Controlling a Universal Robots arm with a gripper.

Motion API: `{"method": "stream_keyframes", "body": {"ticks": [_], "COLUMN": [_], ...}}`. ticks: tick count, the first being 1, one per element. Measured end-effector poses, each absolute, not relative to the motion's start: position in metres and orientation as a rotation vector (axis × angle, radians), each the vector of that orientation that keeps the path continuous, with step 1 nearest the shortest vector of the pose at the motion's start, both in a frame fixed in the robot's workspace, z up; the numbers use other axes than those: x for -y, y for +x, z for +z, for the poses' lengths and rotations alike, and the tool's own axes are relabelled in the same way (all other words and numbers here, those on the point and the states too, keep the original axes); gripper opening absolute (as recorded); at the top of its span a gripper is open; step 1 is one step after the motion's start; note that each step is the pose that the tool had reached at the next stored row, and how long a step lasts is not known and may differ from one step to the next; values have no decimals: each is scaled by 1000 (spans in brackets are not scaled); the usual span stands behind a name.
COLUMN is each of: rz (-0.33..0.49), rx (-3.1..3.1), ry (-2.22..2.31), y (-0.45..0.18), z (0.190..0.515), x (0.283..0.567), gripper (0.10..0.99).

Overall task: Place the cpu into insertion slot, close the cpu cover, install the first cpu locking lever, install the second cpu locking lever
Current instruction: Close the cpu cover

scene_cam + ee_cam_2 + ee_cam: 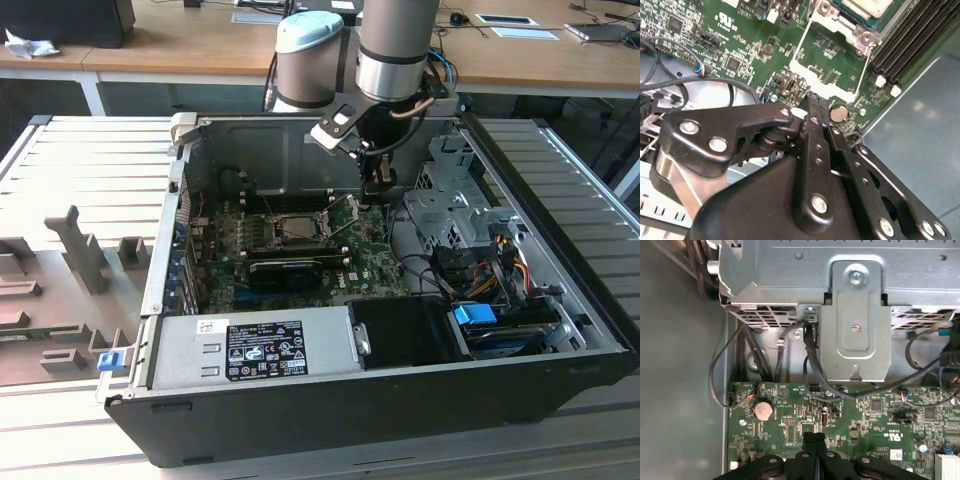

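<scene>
In the exterior view the insertion slot (292,229) sits mid-motherboard inside the open computer case. The cpu (866,5) lies in it with its pale top up. The cpu cover (824,81), a thin silver frame, is swung up and open on the gripper's side of the socket, and the board shows through its window. My gripper (378,192) hangs low over the board on the exterior view's right of the socket. Its black fingers (812,130) are pressed together with nothing between them. Their tips (815,438) sit just off the cover's free edge; I cannot tell whether they touch it.
A long black card (296,270) lies just in front of the socket. The grey power supply (255,350) fills the case's near side. A metal drive cage (855,315) with cables stands beside the gripper. A coin battery (763,411) and black memory slots (910,40) are close.
</scene>
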State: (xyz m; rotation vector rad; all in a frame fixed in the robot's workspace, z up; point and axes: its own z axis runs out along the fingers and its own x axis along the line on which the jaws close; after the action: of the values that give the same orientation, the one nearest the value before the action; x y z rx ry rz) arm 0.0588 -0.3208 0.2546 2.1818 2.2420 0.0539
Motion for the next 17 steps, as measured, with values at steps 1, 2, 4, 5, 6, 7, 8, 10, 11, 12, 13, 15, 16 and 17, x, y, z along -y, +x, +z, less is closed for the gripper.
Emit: {"method": "stream_keyframes", "body": {"ticks": [1,2,4,5,6,7,8,10,11,12,13,15,16,17], "rz": [53,52,50,49,41,33,28,19,18,18,18,18,18,18], "rx": [-2243,-2245,-2246,-2247,-2251,-2254,-2257,-2262,-2262,-2262,-2262,-2262,-2262,-2262], "ry": [2181,2181,2181,2182,2185,2189,2192,2196,2196,2196,2196,2196,2196,2196], "y": [60,61,63,63,62,61,60,58,56,54,52,46,45,44], "z": [254,253,250,248,245,245,245,246,246,246,246,246,246,246], "x": [321,321,320,320,320,321,320,320,320,320,320,321,321,320], "gripper": [106,106,106,106,106,106,106,106,106,106,106,106,106,106]}}
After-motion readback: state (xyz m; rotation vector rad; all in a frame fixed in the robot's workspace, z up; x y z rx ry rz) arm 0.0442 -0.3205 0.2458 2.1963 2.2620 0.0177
